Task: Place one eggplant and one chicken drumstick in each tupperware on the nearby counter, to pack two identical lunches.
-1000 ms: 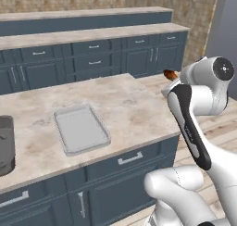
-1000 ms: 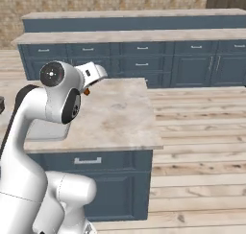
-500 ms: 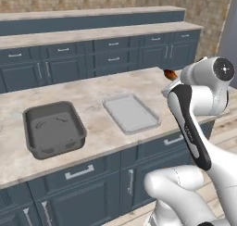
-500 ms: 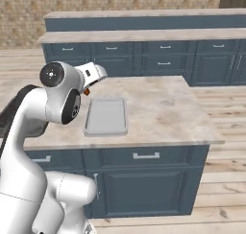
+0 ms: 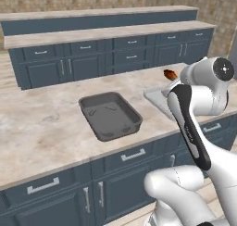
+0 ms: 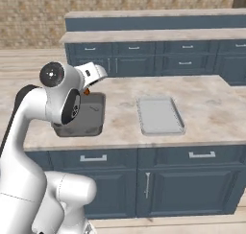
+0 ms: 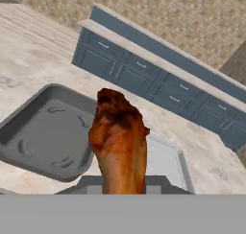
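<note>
The white arm rises from the base and bends back on itself, so that the big round joint sits high and the hand points forward over the counter (image 5: 41, 128). In the left base view the gripper (image 5: 172, 79) is at about 2 o'clock of the picture, mostly hidden behind the arm's own joint, and a small brown tip of the chicken drumstick (image 5: 170, 74) sticks out beside it. In the right base view the hand is at about 10 o'clock, held above the stone top and tilted a little downward, with the drumstick (image 6: 87, 90) showing as a small brown spot under it. The hand view shows the drumstick (image 7: 118, 139) standing up between the closed jaws, which are clamped on its narrow end; the thick roasted end points away from the camera. The fingertips themselves are visible on either side of the meat. The dark grey tub (image 5: 109, 114) lies on the counter, at about 9 o'clock from the gripper in the left base view, and nothing is visible inside it. The pale grey tray (image 6: 159, 115) lies just beside the tub on the same top, not touching it. In the hand view the drumstick hangs above the gap between the tub (image 7: 45, 132) and the tray (image 7: 166, 163).
</note>
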